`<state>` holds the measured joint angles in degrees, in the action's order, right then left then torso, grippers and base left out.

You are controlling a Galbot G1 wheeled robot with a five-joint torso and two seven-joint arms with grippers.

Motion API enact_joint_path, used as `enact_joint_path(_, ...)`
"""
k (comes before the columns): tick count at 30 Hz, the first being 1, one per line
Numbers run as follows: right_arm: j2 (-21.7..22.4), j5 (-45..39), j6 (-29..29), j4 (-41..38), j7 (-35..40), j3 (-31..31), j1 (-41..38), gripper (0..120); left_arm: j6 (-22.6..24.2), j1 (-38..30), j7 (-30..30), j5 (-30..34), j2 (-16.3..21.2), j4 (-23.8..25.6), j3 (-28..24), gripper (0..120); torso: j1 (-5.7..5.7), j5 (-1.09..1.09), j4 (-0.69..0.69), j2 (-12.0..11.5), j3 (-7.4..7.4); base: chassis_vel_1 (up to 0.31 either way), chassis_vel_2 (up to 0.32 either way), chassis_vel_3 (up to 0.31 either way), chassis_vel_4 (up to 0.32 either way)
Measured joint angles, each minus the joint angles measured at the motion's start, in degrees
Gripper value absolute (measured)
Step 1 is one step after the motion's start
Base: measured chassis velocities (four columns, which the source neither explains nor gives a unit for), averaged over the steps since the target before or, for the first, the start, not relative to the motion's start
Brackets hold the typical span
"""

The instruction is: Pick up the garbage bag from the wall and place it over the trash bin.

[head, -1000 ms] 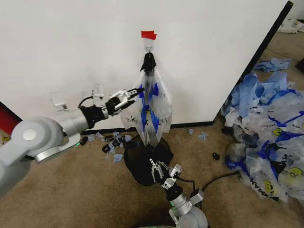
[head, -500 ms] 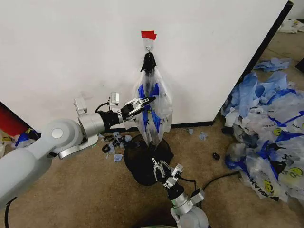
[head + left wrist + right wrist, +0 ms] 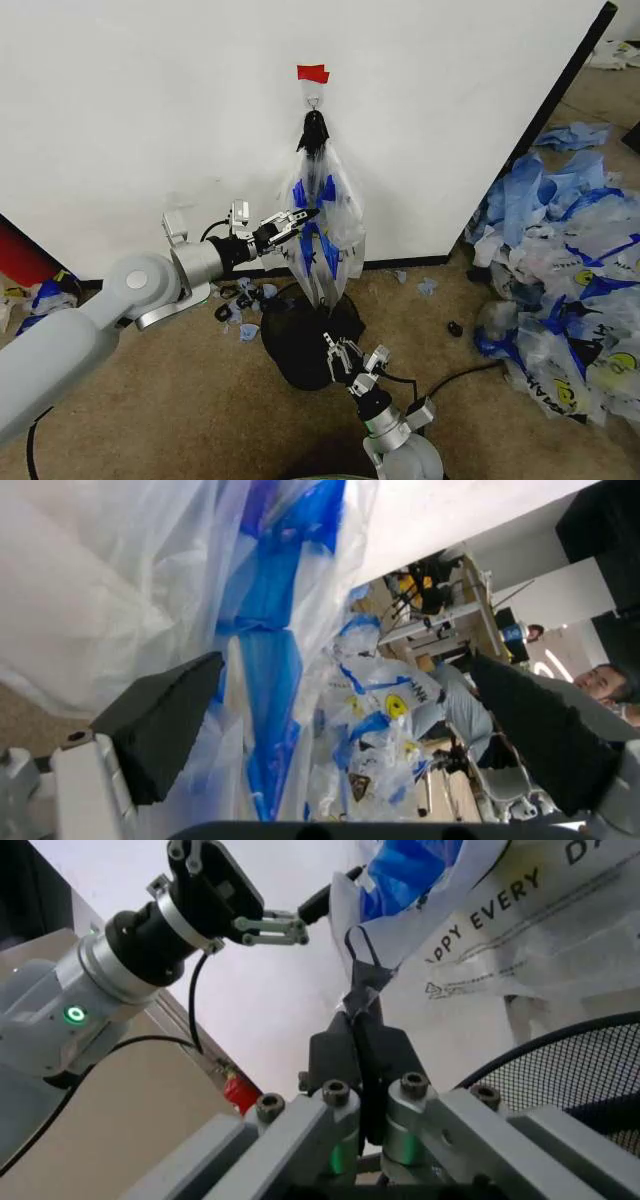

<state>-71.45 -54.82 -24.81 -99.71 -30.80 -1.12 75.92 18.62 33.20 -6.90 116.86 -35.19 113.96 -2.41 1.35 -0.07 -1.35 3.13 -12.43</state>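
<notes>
Fingers (image 3: pixel 160 720) of left gripper (image 3: pixel 300 215): spread wide, gripping nothing, one dark pad on either side of a blue fold of the thin translucent whitish plastic garbage bag (image 3: pixel 325 230) with blue handles and dark lettering. No closure on the plastic yet.

Fingers (image 3: pixel 335 1050) of right gripper (image 3: pixel 340 348): pressed together. Dark strip at the bag's lower end pinched between them in the right wrist view.

Location of bag: hanging by its bunched top from the small metal hook (image 3: pixel 313 100) under the red tape patch (image 3: pixel 312 73) on the large plain white wall (image 3: pixel 150 100), lower end just above the small round black wire-mesh trash bin (image 3: pixel 300 345) on the carpet below.

Progress, as judged: early. Approach to the bag made; lower end grasped by the right gripper; lift off the hook and fitting over the bin rim outstanding. Nothing over the bin so far.

Pose, left arm: reaching from the robot's left across the wall face, forearm near level, wrist pointing into the bag's mid-height.

Pose, right arm: low, close to the robot, gripper tilted up and forward beside the near rim of the bin.
</notes>
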Motion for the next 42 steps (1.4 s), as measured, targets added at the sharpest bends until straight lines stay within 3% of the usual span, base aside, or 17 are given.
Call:
enact_joint_path(18, 0.03, -0.1, -0.35, 0.02, -0.26, -0.05, -0.04, 0, -0.55, -1.88, 0.32, -3.43, -2.73, -3.13, -2.5, 98, 0.0, 0.01, 0.0, 0.0, 0.0, 0.0, 0.0, 0.0, 0.0)
enact_joint_path(26, -0.01, -0.11, -0.36, 0.08, -0.26, -0.44, -0.02, 0, -1.12, -3.41, -1.47, -1.69, -4.31, -1.44, -4.11, 97, 0.0, 0.0, -0.01, 0.0, 0.0, 0.0, 0.0, 0.0, 0.0)
enact_joint_path(42, 0.25, -0.12, -0.37, -0.34, -0.26, -0.45, 0.25, 0, -1.17, -0.52, -0.31, -5.17, -1.51, -1.94, -3.59, 97, 0.0, 0.0, 0.0, 0.0, 0.0, 0.0, 0.0, 0.0, 0.0)
